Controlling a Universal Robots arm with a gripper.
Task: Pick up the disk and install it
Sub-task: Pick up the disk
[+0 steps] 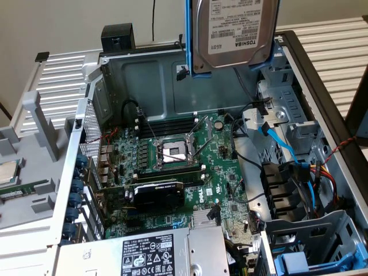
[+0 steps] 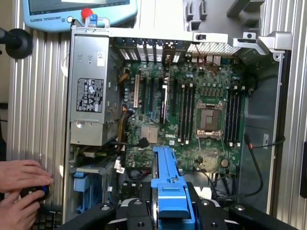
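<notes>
Disk [image 1: 233, 34]: bare silvery metal shell noted, dull sheen, with a white paper label stuck on. Carrier frame [image 1: 190, 40] is moulded in blue plastic, smooth and slightly glossy. Case chassis [image 1: 149, 75] is formed from grey sheet metal, matt. Motherboard [image 1: 221, 172] is finished in green lacquered laminate, its socket clamp in bright metal. Power supply [image 1: 92, 259] is boxed in light grey satin metal, with a printed black-and-white label applied. Data cable [image 1: 276, 135] is sheathed in glossy blue plastic. Table [image 1: 330, 40] is surfaced in ribbed pale metal, matt.
</notes>
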